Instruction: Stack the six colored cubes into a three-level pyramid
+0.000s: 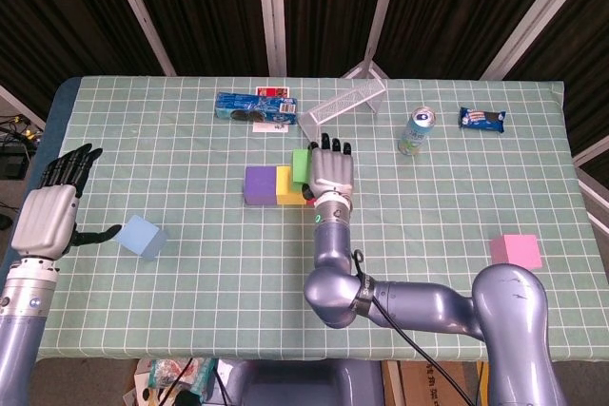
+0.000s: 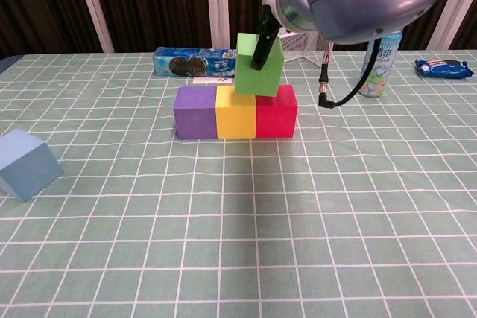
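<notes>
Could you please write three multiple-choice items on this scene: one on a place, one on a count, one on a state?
1. Where is the green cube?
A. Over the yellow-red seam of the row
B. Beside the light blue cube
C. On the biscuit pack

2. How many cubes form the bottom row?
A. Two
B. Three
C. Five

3. What is the left hand doing?
A. Holding the pink cube
B. Pressing the can
C. Open, holding nothing

Key: A, it sits above yellow cube and red cube; B, purple cube, yellow, red; C, fingers spread, empty.
</notes>
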Controlling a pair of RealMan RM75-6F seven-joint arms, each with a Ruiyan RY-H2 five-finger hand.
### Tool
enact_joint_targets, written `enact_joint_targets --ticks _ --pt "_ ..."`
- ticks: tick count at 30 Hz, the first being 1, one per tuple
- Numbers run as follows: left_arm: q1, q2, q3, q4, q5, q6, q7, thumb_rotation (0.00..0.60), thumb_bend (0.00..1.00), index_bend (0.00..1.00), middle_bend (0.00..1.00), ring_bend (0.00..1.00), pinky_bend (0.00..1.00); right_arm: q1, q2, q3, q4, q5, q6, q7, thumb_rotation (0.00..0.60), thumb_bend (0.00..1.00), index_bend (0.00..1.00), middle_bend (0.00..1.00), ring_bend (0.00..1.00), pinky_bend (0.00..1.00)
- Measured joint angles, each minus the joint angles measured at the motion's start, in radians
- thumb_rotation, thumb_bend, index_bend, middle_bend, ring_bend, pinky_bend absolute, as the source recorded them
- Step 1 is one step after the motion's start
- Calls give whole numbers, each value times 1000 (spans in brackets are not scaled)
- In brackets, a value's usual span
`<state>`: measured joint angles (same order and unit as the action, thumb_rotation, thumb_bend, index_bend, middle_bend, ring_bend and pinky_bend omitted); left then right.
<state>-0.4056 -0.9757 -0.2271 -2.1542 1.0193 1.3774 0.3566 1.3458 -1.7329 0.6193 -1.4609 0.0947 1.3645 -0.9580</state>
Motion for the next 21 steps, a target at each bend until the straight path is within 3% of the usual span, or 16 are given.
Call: enact_joint_targets --ticks 21 --pt "-5 2 -1 5 -16 -5 -2 600 47 0 0 0 8 -8 -59 3 78 -35 -30 -50 600 385 429 73 29 0"
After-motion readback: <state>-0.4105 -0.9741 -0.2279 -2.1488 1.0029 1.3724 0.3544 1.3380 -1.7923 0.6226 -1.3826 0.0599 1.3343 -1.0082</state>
